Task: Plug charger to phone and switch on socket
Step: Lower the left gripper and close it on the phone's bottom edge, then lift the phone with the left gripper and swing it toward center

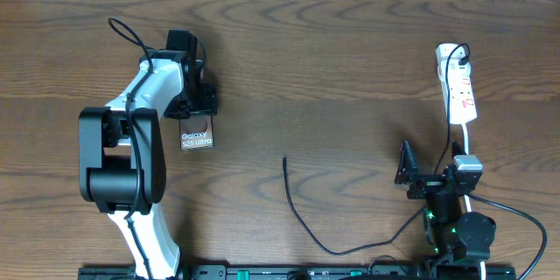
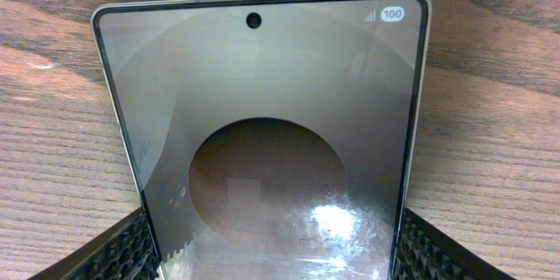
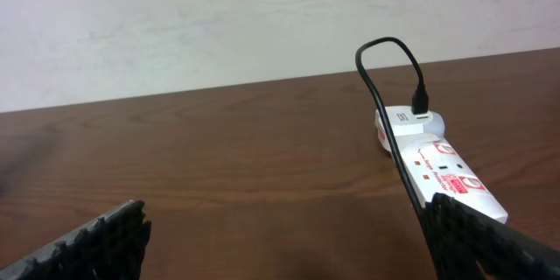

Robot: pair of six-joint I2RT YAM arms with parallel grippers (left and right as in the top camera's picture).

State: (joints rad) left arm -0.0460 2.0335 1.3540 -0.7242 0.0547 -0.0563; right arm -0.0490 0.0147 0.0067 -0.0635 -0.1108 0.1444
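The phone [image 1: 196,132] lies on the wooden table with its white "Galaxy S25 Ultra" lettering up. My left gripper [image 1: 199,108] is shut on its middle. In the left wrist view the phone [image 2: 262,96] fills the frame, and the left gripper's [image 2: 271,249] fingers press against both its long edges. The charger [image 1: 302,224] is a thin black cable lying loose, its free tip [image 1: 284,160] at mid-table. The socket [image 1: 460,83] is a white power strip at the far right, with a black plug in its far end [image 3: 420,103]. My right gripper [image 1: 435,175] is open and empty, just in front of the socket [image 3: 446,168].
The charger cable runs along the socket's left side [image 3: 389,136] and back past the right arm's base [image 1: 459,232]. A pale wall [image 3: 219,17] stands beyond the table's far edge.
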